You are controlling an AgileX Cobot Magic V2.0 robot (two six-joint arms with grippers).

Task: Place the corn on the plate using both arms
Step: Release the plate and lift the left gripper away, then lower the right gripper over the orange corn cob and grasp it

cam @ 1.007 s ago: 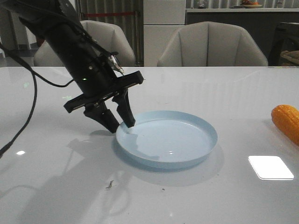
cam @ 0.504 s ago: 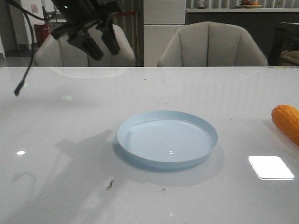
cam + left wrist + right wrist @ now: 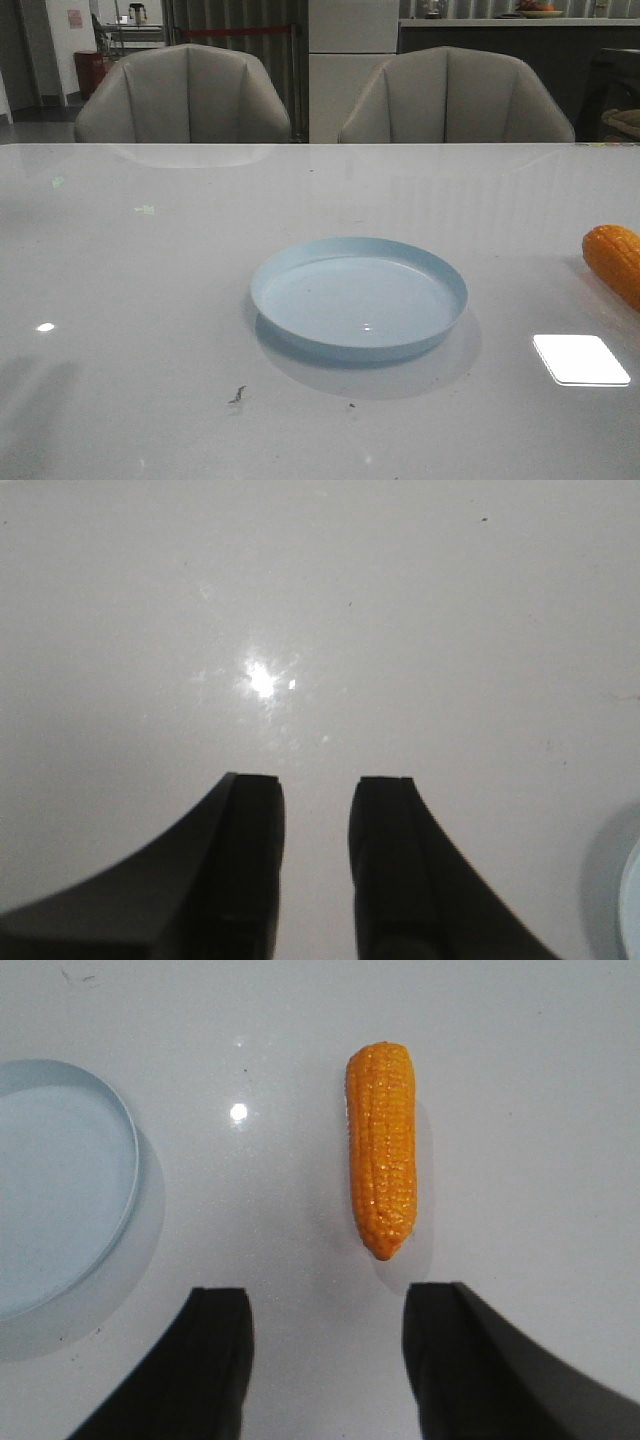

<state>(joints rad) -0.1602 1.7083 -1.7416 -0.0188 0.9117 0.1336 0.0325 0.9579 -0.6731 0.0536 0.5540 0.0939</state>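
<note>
Corn (image 3: 382,1150) near table's right edge, apart from plate (image 3: 300,262); both tools (image 3: 316,792) (image 3: 327,1305) parted, holding nothing.

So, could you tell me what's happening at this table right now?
Nothing is being held at the moment. The plate sits empty mid-table, and the corn lies on the table off to its right, not on it. The right tool hangs open above the table close to the corn's tapered end, not touching it. The left tool is over bare table beside the plate, its fingers slightly apart and empty.
</note>
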